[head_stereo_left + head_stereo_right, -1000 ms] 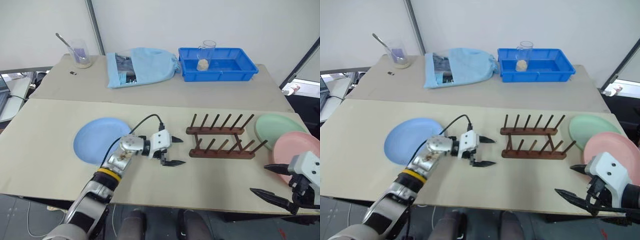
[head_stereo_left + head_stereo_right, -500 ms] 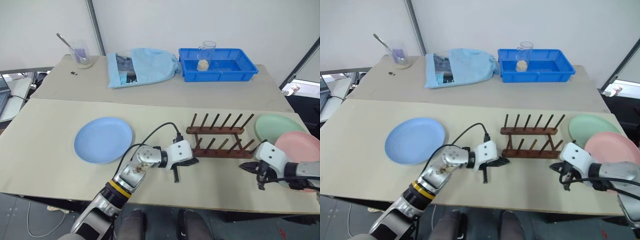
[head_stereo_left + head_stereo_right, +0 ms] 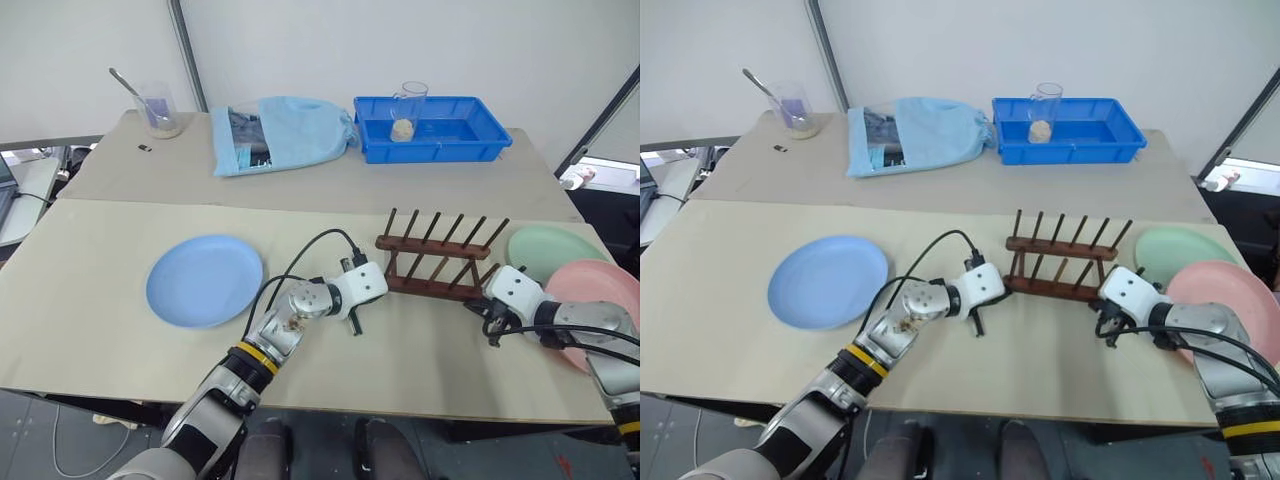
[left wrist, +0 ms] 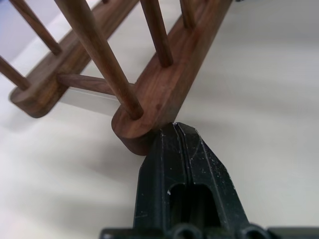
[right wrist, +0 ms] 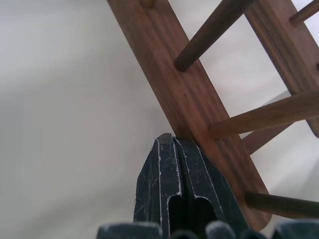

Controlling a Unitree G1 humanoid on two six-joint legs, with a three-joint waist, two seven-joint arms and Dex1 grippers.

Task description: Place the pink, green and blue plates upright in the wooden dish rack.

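Dark brown wooden dish rack (image 3: 437,262) with two rails of thin upright pegs sits on the beige counter (image 3: 100,260), right of centre and skewed relative to the counter's front edge. No plate stands in it.

Round light blue plate (image 3: 204,280) lies flat on the counter's left half, well apart from the rack. Round pale mint green plate (image 3: 550,252) lies flat near the right edge, just beside the rack's right end. Round salmon pink plate (image 3: 600,305) lies flat toward the front right corner, overlapping the green plate's near rim.

Left gripper (image 4: 175,130): black fingers pressed together, tip against the rounded left end of the rack's near rail, as the left wrist view shows. Nothing pinched.

Right gripper (image 5: 167,139): black fingers pressed together, tip against the side of the near rail close to its right end, as the right wrist view shows. Nothing pinched.

Along the counter's back edge: clear beaker with a spoon (image 3: 160,108) at the left, light blue cloth bag (image 3: 285,133) in the middle, rectangular bright blue plastic tray (image 3: 440,130) at the right, with a clear glass (image 3: 406,108) standing in it.
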